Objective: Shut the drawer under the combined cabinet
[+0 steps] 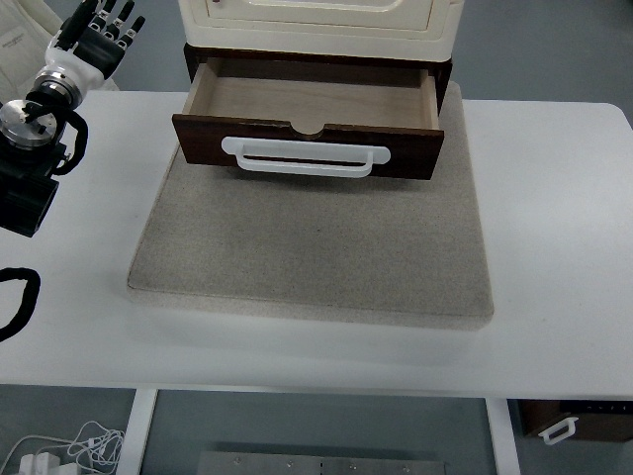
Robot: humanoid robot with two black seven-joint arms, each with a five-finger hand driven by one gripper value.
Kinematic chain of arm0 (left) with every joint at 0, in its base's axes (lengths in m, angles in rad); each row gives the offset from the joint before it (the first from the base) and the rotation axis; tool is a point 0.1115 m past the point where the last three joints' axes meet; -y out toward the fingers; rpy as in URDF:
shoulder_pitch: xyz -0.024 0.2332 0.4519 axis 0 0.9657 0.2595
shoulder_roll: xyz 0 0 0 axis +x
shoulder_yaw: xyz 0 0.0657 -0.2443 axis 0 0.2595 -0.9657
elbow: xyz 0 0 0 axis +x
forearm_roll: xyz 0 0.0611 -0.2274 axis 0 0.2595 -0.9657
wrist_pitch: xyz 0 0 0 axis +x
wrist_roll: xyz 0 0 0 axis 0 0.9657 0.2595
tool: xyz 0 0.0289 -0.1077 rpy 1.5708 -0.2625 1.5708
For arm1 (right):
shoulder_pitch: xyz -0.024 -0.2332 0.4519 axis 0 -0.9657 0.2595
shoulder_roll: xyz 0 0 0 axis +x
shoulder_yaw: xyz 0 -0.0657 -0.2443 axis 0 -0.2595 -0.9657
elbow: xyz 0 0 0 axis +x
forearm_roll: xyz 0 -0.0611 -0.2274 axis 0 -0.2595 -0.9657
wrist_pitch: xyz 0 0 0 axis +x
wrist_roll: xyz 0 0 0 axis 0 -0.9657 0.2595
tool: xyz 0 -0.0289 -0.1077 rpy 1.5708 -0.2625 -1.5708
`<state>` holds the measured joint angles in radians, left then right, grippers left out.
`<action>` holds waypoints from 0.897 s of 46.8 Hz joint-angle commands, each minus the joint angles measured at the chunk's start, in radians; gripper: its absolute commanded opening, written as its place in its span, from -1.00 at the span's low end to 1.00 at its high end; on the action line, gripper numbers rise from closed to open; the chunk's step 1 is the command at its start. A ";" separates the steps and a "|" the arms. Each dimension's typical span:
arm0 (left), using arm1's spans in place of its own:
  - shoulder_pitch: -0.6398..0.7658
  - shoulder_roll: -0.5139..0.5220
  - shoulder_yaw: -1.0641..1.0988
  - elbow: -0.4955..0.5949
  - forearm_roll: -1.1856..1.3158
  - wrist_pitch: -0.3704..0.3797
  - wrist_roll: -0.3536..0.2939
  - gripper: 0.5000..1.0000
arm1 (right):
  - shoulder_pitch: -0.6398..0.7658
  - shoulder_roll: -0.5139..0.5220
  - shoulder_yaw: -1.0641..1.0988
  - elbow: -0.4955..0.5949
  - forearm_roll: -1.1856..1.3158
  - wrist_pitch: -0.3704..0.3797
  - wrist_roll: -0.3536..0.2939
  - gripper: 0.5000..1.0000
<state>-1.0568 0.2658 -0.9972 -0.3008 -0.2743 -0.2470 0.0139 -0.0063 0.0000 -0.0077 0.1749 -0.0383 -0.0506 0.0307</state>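
The drawer [312,104] stands pulled well out from under the cream cabinet [321,25], its empty wooden inside open to view and its dark front panel hanging over the grey mat [316,247] that lies on the white table [554,247]. Across that front runs a white handle [305,158], its long axis lying from 9 o'clock to 3 o'clock, so the face to be pushed is broad and square to the robot. Closing it means driving that face toward 12 o'clock, straight back under the cabinet. The left hand [99,35] is the only hand in view: it sits at the upper left, at about 10 o'clock from the handle and well apart from it, its dark fingers [117,15] extended and spread, pointing toward 12 o'clock and holding nothing. It is level with the drawer's back rather than its front, so I judge it must first come toward 6 o'clock and across toward 3 o'clock to get in front of the panel before any push can count. The right arm does not show.
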 commanded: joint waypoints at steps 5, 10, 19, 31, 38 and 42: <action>0.000 -0.008 0.000 0.000 0.001 0.000 0.003 1.00 | 0.000 0.000 0.000 0.000 0.000 0.000 0.000 0.81; -0.003 -0.008 0.012 0.000 0.018 0.000 0.003 1.00 | -0.001 0.000 0.000 0.000 0.000 0.000 0.000 0.81; -0.011 -0.004 0.028 -0.001 0.021 0.000 0.003 1.00 | -0.001 0.000 0.000 0.000 0.000 0.000 0.000 0.81; -0.057 0.087 0.029 -0.083 0.023 0.003 0.001 1.00 | 0.000 0.000 0.000 0.000 0.000 0.000 0.000 0.81; -0.078 0.176 0.031 -0.138 0.023 0.002 0.001 1.00 | -0.001 0.000 0.000 0.000 0.000 0.000 0.000 0.81; -0.095 0.210 0.031 -0.153 0.027 0.000 0.001 1.00 | 0.000 0.000 0.000 0.000 0.000 0.000 0.000 0.81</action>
<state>-1.1396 0.4499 -0.9665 -0.4438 -0.2510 -0.2457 0.0150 -0.0070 0.0000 -0.0077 0.1749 -0.0384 -0.0506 0.0307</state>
